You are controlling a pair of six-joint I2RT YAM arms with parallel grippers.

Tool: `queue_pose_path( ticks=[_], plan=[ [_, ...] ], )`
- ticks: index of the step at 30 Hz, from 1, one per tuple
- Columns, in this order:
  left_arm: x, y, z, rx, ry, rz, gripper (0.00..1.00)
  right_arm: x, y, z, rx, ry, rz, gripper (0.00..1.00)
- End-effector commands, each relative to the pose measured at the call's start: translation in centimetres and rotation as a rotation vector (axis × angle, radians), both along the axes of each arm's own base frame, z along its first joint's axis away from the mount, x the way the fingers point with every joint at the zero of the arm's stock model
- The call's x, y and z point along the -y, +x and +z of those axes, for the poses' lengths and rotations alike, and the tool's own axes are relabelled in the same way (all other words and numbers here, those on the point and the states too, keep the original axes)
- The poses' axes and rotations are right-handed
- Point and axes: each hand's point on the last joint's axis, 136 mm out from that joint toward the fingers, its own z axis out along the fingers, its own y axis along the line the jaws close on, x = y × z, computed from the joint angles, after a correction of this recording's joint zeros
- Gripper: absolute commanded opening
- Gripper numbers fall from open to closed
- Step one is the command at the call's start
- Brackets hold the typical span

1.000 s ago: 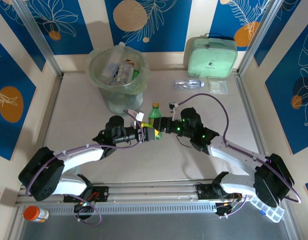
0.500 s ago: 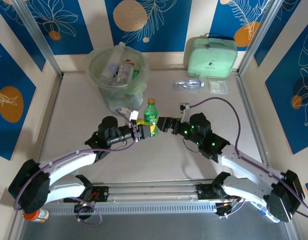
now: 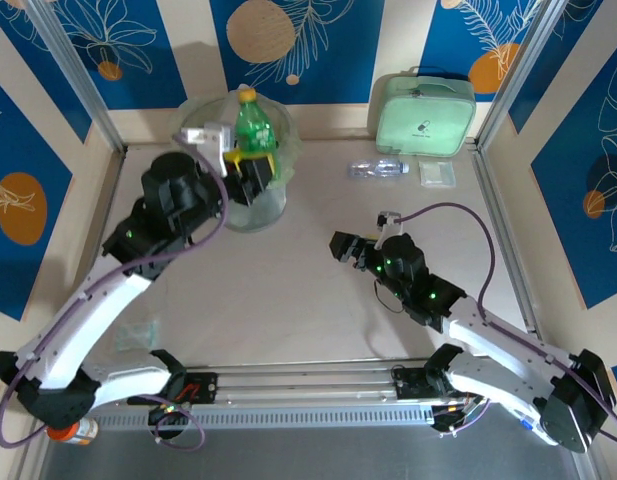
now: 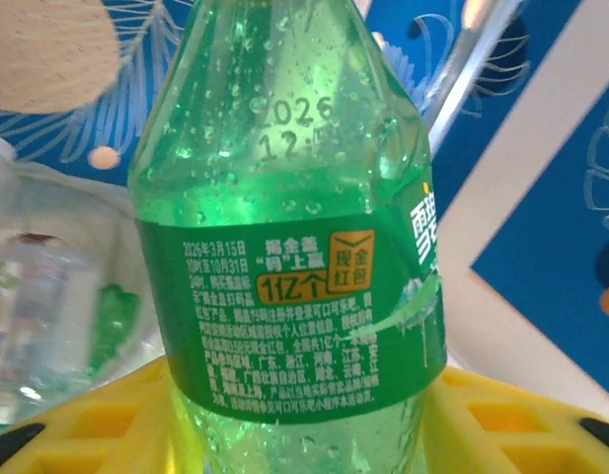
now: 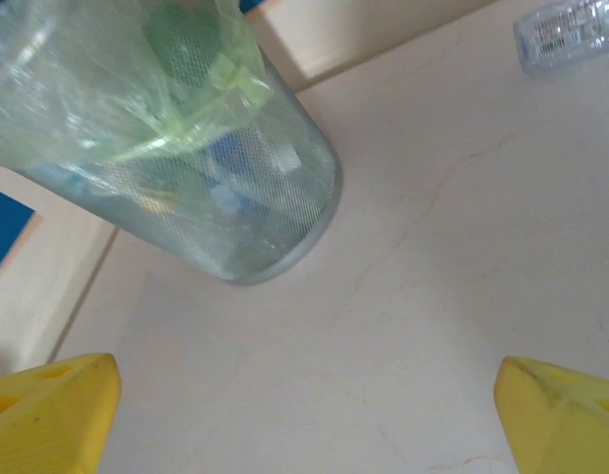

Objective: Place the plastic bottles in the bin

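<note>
My left gripper (image 3: pixel 250 157) is shut on a green bottle (image 3: pixel 254 124) with a yellow cap, which stands upright above the bin (image 3: pixel 260 207), a round translucent bucket lined with a pale green bag. In the left wrist view the green bottle (image 4: pixel 284 247) stands between the yellow fingers (image 4: pixel 77 427). The bin (image 5: pixel 186 168) holds several bottles. A clear bottle (image 3: pixel 378 168) with a blue label lies on the table at the back right, also seen as the clear bottle (image 5: pixel 570 35). My right gripper (image 3: pixel 344 248) is open over bare table, nothing between its fingertips (image 5: pixel 57 410).
A mint-green zipped case (image 3: pixel 425 110) stands at the back right, with a small clear packet (image 3: pixel 437 172) in front of it. An orange-capped jar (image 3: pixel 70 429) lies by the left arm's base. A small clear wrapper (image 3: pixel 138 333) lies on the near left of the table.
The right gripper let go of the green bottle, opened and drew back to the right. The left arm carried the bottle from mid-table up and back, over the bin.
</note>
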Motion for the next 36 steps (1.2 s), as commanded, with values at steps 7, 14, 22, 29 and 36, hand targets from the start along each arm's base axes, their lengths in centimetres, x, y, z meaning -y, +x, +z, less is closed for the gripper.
queue_pose_path(
  ticks=[7, 14, 22, 29, 36],
  plan=[
    [-5.3, 7.6, -3.4, -0.228, 0.341, 0.167, 0.51, -2.7, 0.7, -0.1, 0.055, -0.130, 0.029, 0.96],
    [-9.3, 12.3, -4.4, -0.276, 0.335, 0.266, 0.51, -4.5, 0.3, -0.1, 0.085, -0.165, 0.095, 0.96],
    [-10.7, 16.0, -6.2, -0.329, 0.392, 0.276, 0.49, -5.2, 0.3, -0.2, 0.092, -0.192, 0.117, 0.95],
    [-8.1, 16.0, -10.7, -0.347, 0.535, 0.154, 0.47, -5.5, 0.6, -0.8, 0.077, -0.224, 0.114, 0.95],
    [-9.9, 15.6, -14.4, -0.364, 0.649, 0.209, 0.48, -5.5, 0.6, -0.8, 0.077, -0.221, 0.114, 0.95]
  ],
)
